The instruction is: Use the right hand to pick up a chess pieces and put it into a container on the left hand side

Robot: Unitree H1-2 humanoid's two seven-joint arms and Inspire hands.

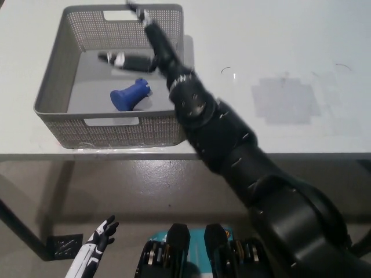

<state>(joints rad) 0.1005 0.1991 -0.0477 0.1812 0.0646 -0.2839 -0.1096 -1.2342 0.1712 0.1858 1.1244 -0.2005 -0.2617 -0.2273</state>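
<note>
My right hand (152,46) stretched over basket (52,87), fingers spread wide, holding nothing. Blue piece (130,95) lying on side on basket floor. Left hand (98,238) low by table edge, fingers apart.

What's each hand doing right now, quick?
Right hand: open, holding nothing, over the basket; blue piece lies inside.
Left hand: open, resting low.

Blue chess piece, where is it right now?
Head view: the blue chess piece lies on its side on the floor of the grey basket, table's left, below the open right hand.
</note>
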